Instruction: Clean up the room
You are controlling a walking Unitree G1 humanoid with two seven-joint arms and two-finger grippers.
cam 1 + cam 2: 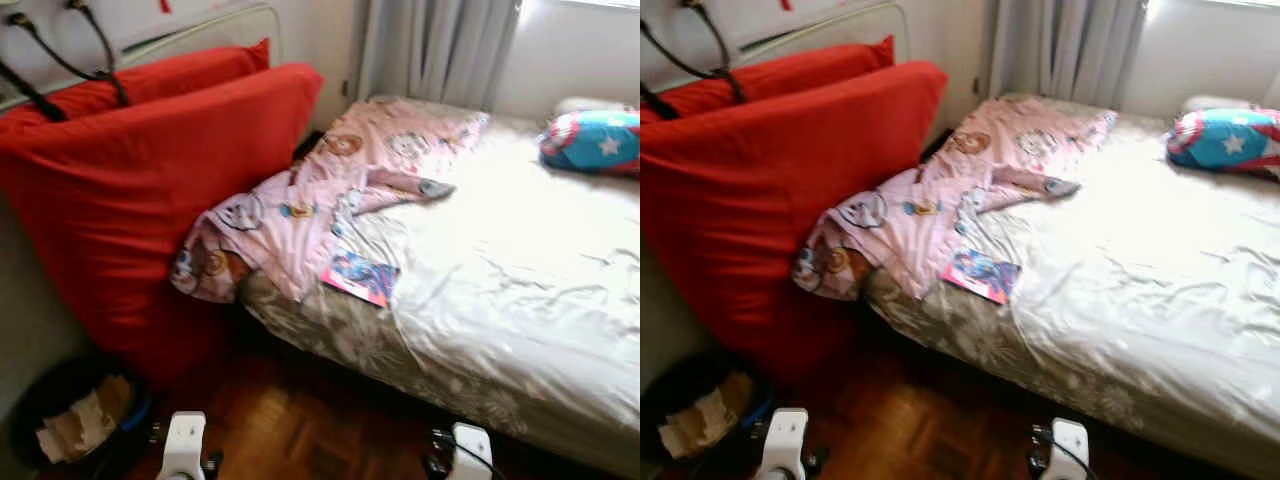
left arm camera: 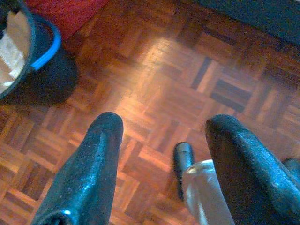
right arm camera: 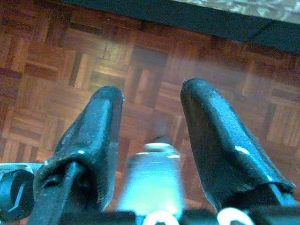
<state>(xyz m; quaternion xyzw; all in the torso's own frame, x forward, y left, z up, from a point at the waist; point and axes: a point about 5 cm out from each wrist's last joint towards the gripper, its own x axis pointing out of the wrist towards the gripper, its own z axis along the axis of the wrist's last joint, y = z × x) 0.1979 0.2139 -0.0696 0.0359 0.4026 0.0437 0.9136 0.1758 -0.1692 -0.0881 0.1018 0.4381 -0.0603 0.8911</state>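
Note:
A pink cartoon-print garment point(image 1: 330, 190) lies crumpled over the near corner of the bed point(image 1: 520, 300), hanging off its edge. A colourful booklet point(image 1: 358, 277) rests on the sheet just below it. My two arms hang low at the foot of the picture, the left wrist point(image 1: 183, 445) and the right wrist point(image 1: 470, 450). In the left wrist view my left gripper point(image 2: 164, 124) is open above the parquet floor with nothing in it. My right gripper point(image 3: 152, 89) is also open and empty over the floor, near the bed's dark base.
Two big red cushions point(image 1: 150, 190) lean against the wall at the left, beside the bed. A dark bin point(image 1: 75, 415) with paper in it stands below them. A blue and red star cushion point(image 1: 595, 140) lies at the far right. Grey curtains point(image 1: 440, 50) hang behind.

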